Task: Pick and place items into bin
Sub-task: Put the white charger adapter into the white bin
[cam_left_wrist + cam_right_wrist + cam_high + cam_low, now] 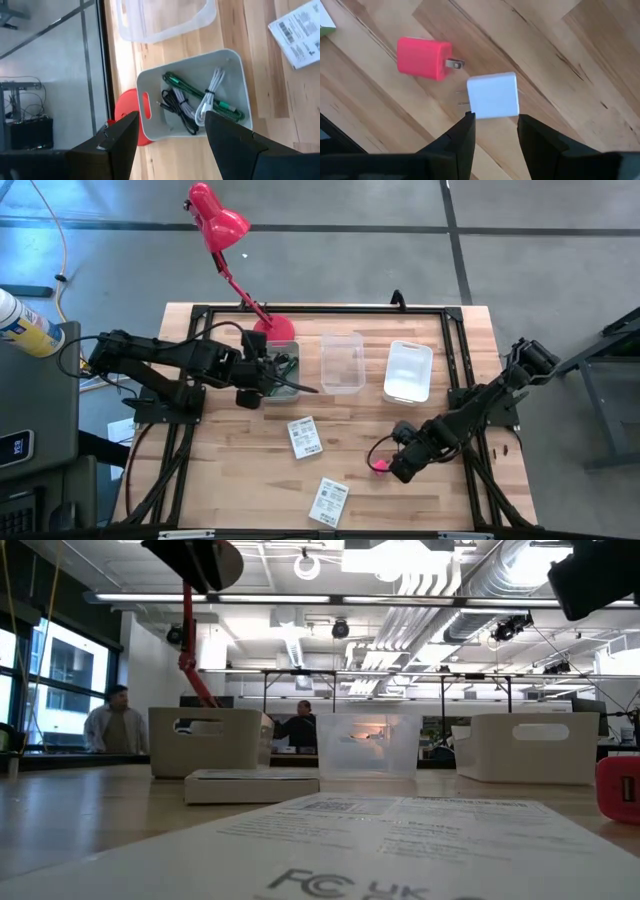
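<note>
in the lower right of the high view, the right gripper stands open just above the white cube, the pink cube beside it. it should descend straight and close on the flat sides (not the prongs). the left gripper waits open over the grey bin.

From above, you can't see the white cube; the right gripper covers it, but most of the pink cube peeks out. In the low view that pink cube is cut by the right edge, and the nearest printed card runs off the bottom, its text blurred. Inside the grey bin, the cables overlap; you can still tell them apart.
</note>
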You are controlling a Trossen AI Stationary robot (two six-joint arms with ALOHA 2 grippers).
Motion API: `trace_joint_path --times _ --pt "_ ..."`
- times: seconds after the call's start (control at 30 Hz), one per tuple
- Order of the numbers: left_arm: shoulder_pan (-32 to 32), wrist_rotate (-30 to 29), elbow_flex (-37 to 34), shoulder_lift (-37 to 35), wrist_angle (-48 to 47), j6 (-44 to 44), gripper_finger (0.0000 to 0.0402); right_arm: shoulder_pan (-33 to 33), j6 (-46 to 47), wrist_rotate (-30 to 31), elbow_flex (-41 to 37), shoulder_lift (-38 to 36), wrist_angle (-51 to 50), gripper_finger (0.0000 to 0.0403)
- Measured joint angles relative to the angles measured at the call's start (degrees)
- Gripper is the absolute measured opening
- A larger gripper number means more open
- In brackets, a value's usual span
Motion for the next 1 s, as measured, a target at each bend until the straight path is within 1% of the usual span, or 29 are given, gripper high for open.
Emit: trace_joint_path --times 0.27,0.33,0.4,0.63,0.7,0.8,1.0 --pt "0.0 0.0 0.0 0.0 3.6 0.3 0.0216 0.0 -0.1 0.5 0.0 0.0 -0.2 0.0139" --pt "0.0 0.4 0.0 0.0 4.5 0.3 0.0216 0.0 -0.5 0.5 0.0 0.0 -0.2 0.0147" --pt "0.0 1.1 0.0 0.0 5.7 0.3 0.0216 0.0 -1.3 0.7 0.0 0.0 -0.3 0.0167" --pt "0.0 1.4 0.0 0.0 6.2 0.3 0.0216 0.0 -3.9 0.6 0.0 0.0 -1.0 0.0272" --pt "0.0 1.4 0.0 0.0 6.2 0.2 0.0216 0.0 -5.3 0.6 0.0 0.0 -0.5 0.0289" --pt "0.0 1.4 0.0 0.0 6.2 0.2 0.0216 0.0 -8.2 1.1 0.0 0.0 0.1 0.0297" --pt "0.0 1.5 0.0 0.0 6.2 0.2 0.0216 0.0 -13.8 3.9 0.0 0.2 0.1 0.0291"
